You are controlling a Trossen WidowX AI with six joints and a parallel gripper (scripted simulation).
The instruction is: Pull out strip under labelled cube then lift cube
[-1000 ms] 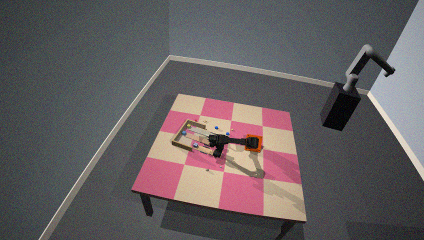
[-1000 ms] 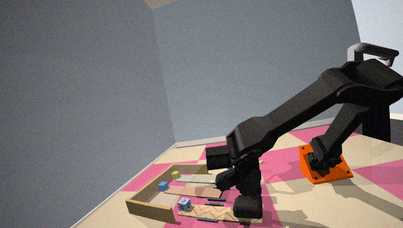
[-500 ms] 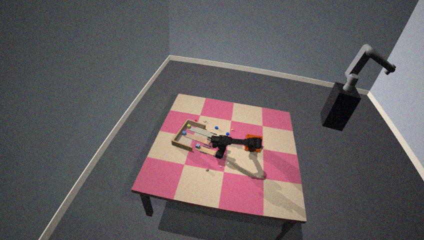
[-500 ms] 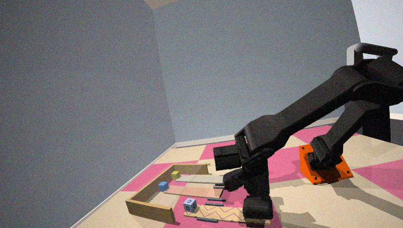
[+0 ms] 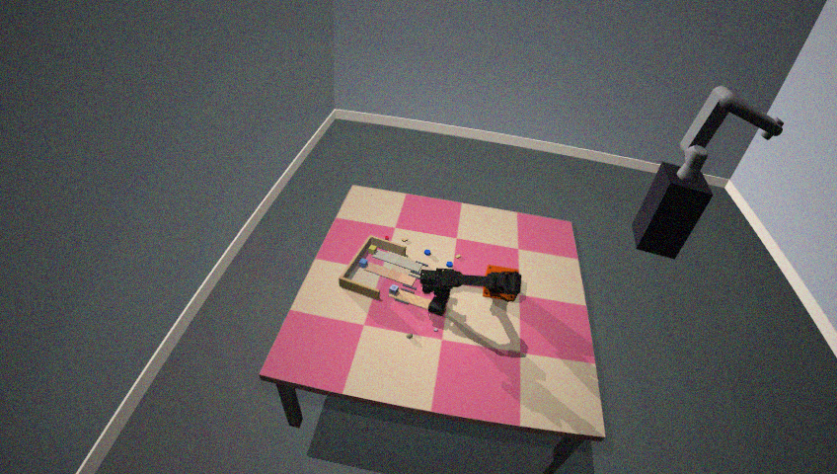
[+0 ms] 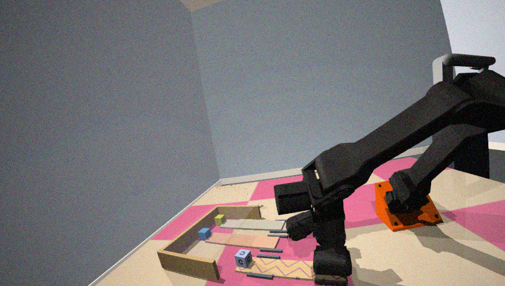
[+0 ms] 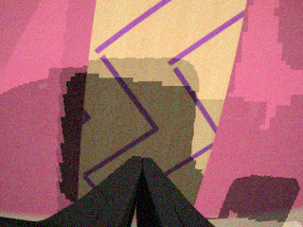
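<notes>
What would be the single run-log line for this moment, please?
phase: strip pull | gripper: shut, pressing on zigzag strip | labelled cube: on strip's far end, not lifted

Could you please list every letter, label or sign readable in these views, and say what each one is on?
"C" on the side face of the labelled cube, which sits on the zigzag strip.
A mark on its top face is too blurred to read.
Nothing else carries text.
</notes>
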